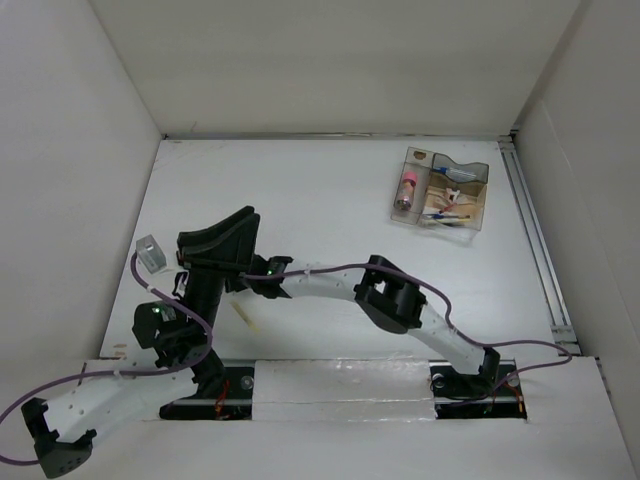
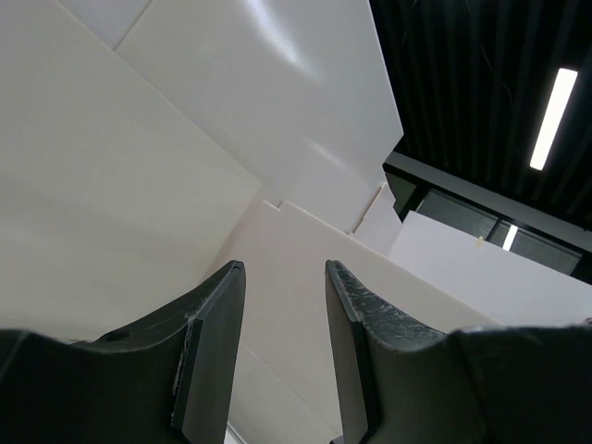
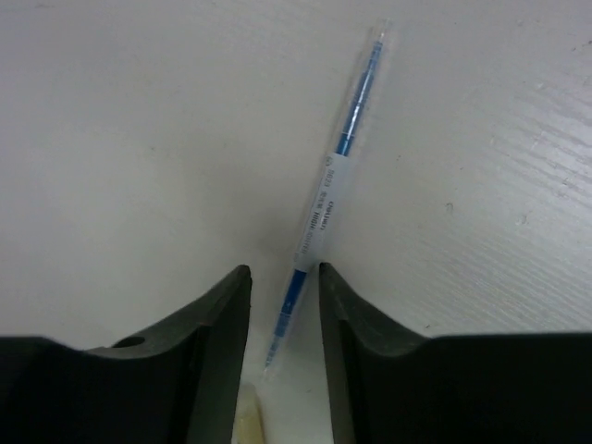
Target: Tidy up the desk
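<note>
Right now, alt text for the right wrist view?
A clear pen with a blue refill lies diagonally on the white desk, its lower end between the dark fingers of the open right pincer. A small cream object peeks in at the bottom edge.

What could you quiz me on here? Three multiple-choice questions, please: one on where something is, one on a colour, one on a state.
1. Where on the desk does the clear tray stand?
A. near left corner
B. far right, by the metal rail
C. dead centre

2. What colour shows inside the pen at the right gripper?
A. red
B. green
C. blue

3. How is the left gripper?
A. open, empty
B. shut on the pen
C. shut on the tray

Answers:
1. B, the overhead view shows it close to the rail.
2. C, a blue core shows through the clear barrel.
3. A, its jaws stand apart with nothing between them.
</note>
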`<control>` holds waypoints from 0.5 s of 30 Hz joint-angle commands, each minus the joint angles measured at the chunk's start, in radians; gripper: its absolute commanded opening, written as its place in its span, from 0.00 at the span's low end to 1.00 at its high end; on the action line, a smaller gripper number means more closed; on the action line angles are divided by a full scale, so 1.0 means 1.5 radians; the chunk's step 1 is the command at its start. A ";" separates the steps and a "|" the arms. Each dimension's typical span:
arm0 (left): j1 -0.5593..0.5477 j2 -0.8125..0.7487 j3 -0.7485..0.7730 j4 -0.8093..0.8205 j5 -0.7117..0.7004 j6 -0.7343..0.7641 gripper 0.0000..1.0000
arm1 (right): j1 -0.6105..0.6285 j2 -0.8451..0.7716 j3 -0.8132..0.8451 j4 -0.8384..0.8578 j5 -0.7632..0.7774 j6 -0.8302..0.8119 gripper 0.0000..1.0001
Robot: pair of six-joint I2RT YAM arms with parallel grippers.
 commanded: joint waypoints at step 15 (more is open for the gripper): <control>-0.004 -0.022 0.020 0.028 0.011 0.025 0.36 | -0.025 -0.041 -0.078 -0.020 0.184 0.011 0.00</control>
